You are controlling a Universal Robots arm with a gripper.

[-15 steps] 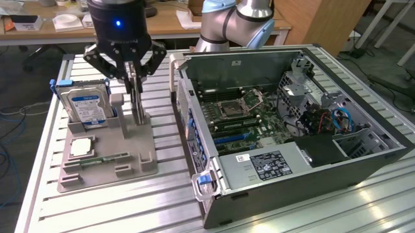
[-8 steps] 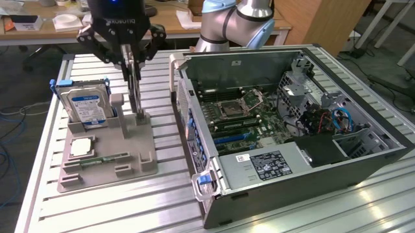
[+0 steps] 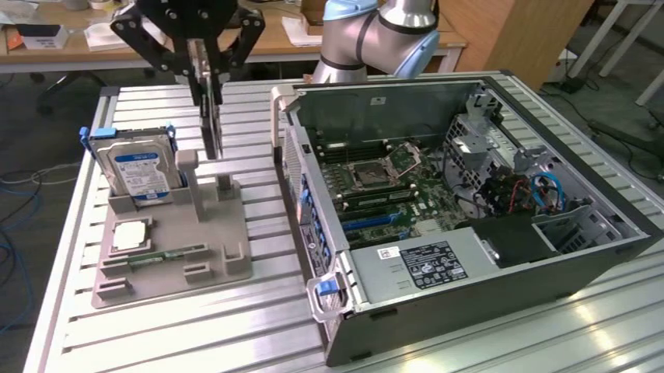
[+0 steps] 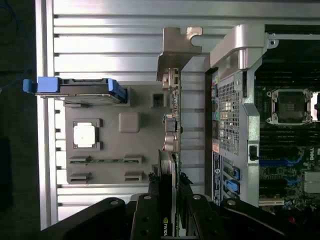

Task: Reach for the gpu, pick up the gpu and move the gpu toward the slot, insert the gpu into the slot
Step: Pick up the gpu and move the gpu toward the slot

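The gpu (image 3: pixel 213 109) hangs edge-on and upright in my gripper (image 3: pixel 211 71), which is shut on its top edge. It is over the grey holder stand (image 3: pixel 223 194) at the exterior view's left, its lower edge close to the stand's post; I cannot tell whether they touch. From the wrist, the gpu (image 4: pixel 170 130) is a thin strip with its silver bracket (image 4: pixel 177 50) at the far end, and the black fingers (image 4: pixel 147 215) clamp it from both sides at my gripper (image 4: pixel 170 202). A blue slot (image 3: pixel 372 222) lies on the motherboard inside the open computer case (image 3: pixel 581 256), to the right of the gpu.
The grey stand also carries a blue-labelled hard drive (image 3: pixel 140 175), a square chip (image 3: pixel 130 233) and a narrow memory stick (image 3: pixel 155 256). The case's near wall (image 3: pixel 285 140) rises between the stand and the motherboard. The arm's base (image 3: pixel 374 39) stands behind the case, on the ribbed metal table (image 3: pixel 186 334).
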